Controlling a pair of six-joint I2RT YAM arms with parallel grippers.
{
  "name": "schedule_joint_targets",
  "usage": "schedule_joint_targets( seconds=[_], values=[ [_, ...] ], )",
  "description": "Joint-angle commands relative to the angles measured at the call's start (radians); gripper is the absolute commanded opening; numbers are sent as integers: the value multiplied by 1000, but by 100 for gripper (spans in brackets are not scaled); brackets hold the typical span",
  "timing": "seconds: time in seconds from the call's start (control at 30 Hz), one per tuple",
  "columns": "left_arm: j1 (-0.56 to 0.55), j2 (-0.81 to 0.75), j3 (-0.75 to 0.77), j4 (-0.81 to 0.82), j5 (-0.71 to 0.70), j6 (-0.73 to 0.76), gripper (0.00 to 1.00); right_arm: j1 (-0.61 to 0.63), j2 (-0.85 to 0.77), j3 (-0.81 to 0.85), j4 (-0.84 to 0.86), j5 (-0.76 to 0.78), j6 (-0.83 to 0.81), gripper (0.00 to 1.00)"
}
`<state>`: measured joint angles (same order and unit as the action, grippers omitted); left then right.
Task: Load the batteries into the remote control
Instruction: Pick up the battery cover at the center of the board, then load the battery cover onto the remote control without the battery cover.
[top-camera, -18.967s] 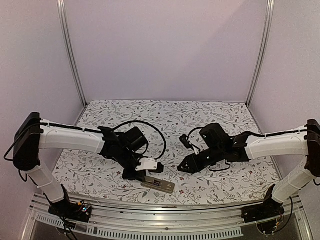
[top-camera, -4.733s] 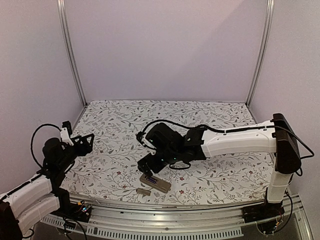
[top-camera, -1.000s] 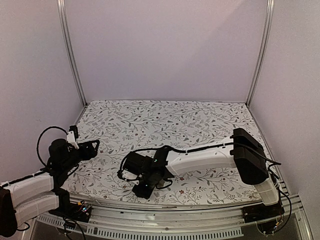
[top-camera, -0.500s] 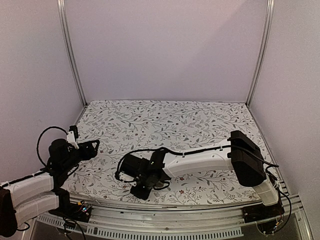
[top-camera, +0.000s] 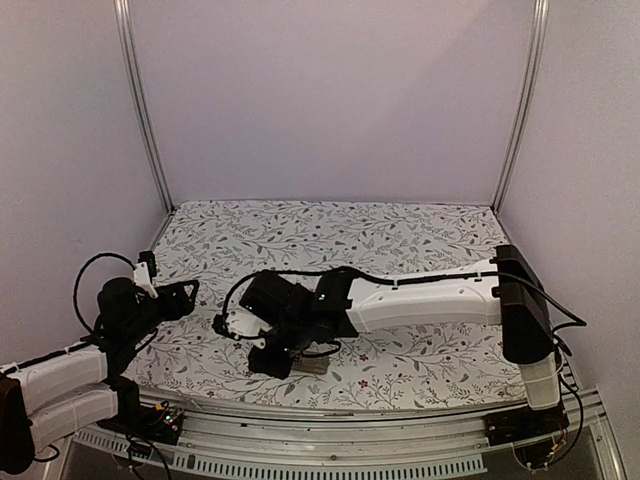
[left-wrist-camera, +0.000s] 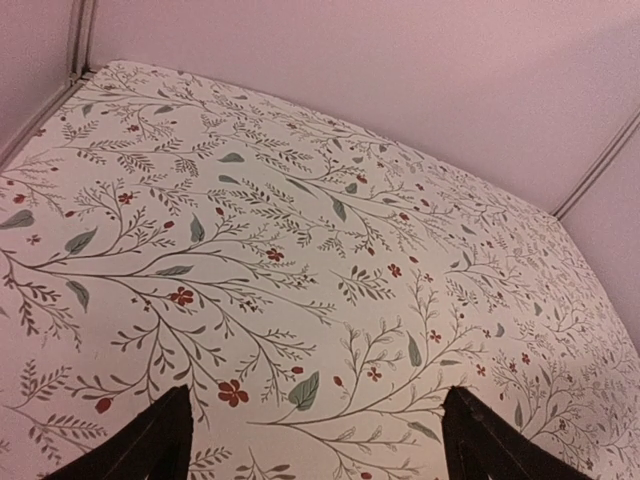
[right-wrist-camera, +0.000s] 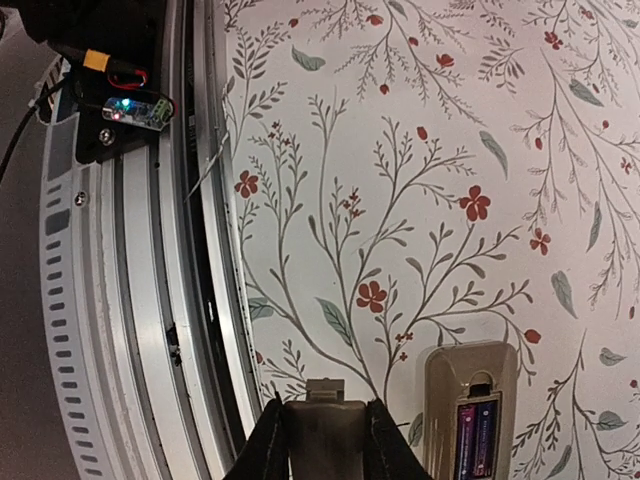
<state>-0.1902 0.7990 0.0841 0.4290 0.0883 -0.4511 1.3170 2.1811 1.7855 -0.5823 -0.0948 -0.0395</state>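
Right gripper clenched on a small tan piece at the near edge of the floral tabletop, just beside the remote control.
The remote control lies back-up near the middle of the near edge, its recess uncovered, with the 2 batteries side by side inside. The tan piece, possibly the battery cover though little of it shows, sits between the remote control and the aluminium rail, where a small board glows. The right arm stretches low across toward the left. The left arm is folded at the near left corner, and the left gripper has its fingers spread with nothing between them.
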Motion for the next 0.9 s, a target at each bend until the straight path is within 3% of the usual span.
schedule_joint_targets(
  seconds=[0.0,0.4,0.87],
  values=[
    [-3,10,-12,1,-10,-5,86,-66,-36,3,44,-24,-69,11],
    [23,52,-10,16,20,-18,86,-124,-5,-43,120,-138,-199,10],
    [24,74,-11,24,24,-22,86,-151,17,-119,151,-142,-261,9]
  ],
)
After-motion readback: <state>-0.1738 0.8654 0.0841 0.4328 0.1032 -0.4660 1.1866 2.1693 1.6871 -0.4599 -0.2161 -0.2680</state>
